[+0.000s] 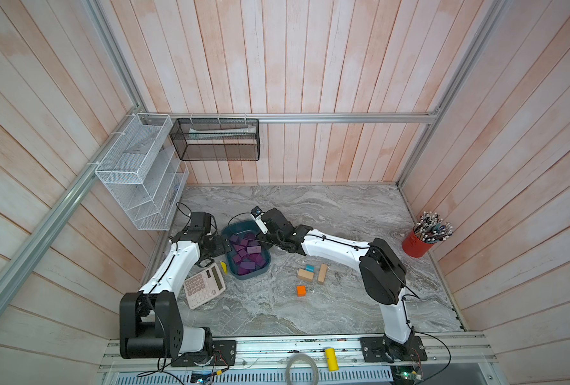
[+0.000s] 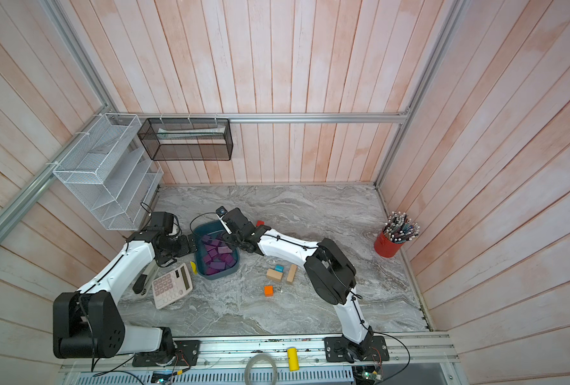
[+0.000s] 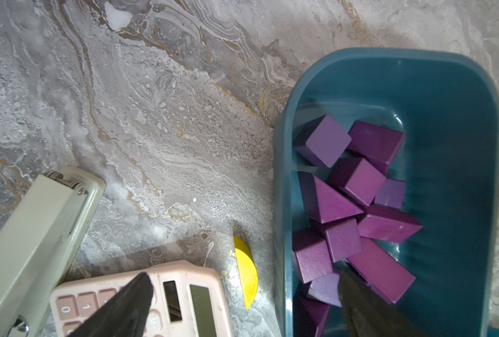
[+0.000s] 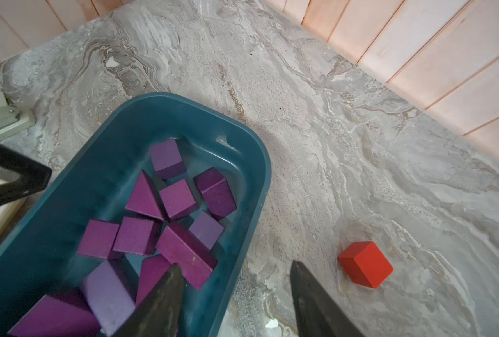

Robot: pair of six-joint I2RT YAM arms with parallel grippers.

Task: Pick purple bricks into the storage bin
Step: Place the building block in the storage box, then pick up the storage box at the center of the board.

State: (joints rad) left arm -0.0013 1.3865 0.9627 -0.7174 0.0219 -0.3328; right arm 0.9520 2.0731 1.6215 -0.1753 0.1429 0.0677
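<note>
In both top views the storage bin (image 1: 238, 229) sits on the surface (image 1: 310, 213) between the left gripper (image 1: 224, 248) and the right gripper (image 1: 264, 242), which hang at its opposite long sides. The purple bricks (image 1: 247, 254) lie heaped inside it. Outside the bin I see tan blocks (image 1: 305, 275), an orange cube (image 1: 301, 290) and a calculator (image 1: 204, 286) — nothing purple.

The left wrist view shows the left gripper wide and empty, one jaw above the calculator and the other above the bricks.

The right wrist view shows the right gripper partly spread and holding nothing — one jaw above the bricks, the other above bare surface near a red cube (image 4: 365, 264).

The sorting looks finished, or nearly. The next move calls for lowering both grippers astride the rim, then closing them on the bin's walls, the right one first.
</note>
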